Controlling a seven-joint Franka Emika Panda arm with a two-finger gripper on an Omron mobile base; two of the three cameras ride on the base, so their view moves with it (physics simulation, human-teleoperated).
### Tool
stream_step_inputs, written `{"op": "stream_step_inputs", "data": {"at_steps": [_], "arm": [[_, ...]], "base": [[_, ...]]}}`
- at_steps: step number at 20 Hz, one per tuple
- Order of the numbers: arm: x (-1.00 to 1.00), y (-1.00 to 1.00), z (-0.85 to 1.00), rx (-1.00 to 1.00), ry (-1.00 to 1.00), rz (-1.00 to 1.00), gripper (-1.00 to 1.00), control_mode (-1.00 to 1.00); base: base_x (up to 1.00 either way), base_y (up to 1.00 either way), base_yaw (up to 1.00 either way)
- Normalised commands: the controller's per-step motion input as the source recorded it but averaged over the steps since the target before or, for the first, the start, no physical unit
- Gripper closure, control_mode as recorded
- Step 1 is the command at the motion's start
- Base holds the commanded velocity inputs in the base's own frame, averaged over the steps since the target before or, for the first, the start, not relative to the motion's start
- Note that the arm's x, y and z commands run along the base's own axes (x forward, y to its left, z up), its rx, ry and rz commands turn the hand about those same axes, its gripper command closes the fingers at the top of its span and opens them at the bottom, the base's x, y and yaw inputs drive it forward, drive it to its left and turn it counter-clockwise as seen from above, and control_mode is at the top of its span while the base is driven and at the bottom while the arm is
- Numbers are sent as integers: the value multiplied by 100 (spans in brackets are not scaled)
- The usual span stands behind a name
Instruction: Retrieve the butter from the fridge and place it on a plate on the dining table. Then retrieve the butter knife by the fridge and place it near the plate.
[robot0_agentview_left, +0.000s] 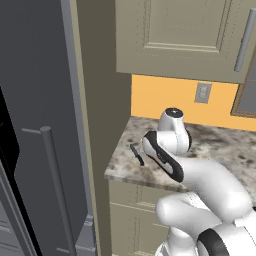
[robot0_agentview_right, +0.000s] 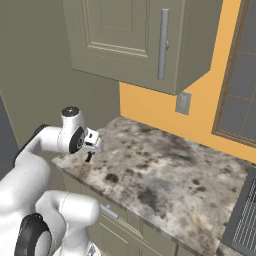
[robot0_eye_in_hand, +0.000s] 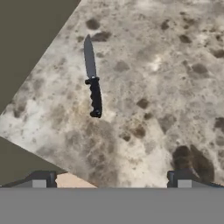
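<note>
Two-finger gripper (robot0_eye_in_hand: 111, 179): jaws spread wide, empty, poised above the marbled stone wall counter (robot0_eye_in_hand: 175, 87). Slim dark butter knife (robot0_eye_in_hand: 92, 83): flat on that counter near its corner beside the dark grey fridge (robot0_agentview_left: 40, 100), ahead of the jaws, offset toward one fingertip, its long axis running away from them.

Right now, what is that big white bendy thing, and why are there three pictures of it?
That white thing is a robot arm on a rolling base in a pretend computer kitchen. Two cameras ride on the base behind the arm, one on its left side and one on its right, so you see the same spot twice. The third camera sits on the robot's hand and looks down past its two fingertips. Its gripper is wide open and holds nothing. On the speckled stone counter lies a little dark butter knife, flat, near the counter's corner. The tall dark grey fridge stands beside that counter.
</note>
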Motion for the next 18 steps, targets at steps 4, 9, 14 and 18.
{"op": "stream_step_inputs", "data": {"at_steps": [4, 9, 14, 18], "arm": [[53, 14, -29, 0, 6, 11, -100, -100], [40, 35, -17, -3, 16, 3, -100, -100], [25, 23, -18, -2, 9, 0, -100, -100], [18, 0, -34, 0, 0, 0, -100, -100]], "base": [[0, 0, 0], [0, 0, 0], [0, 0, 0], [0, 0, 0]]}}
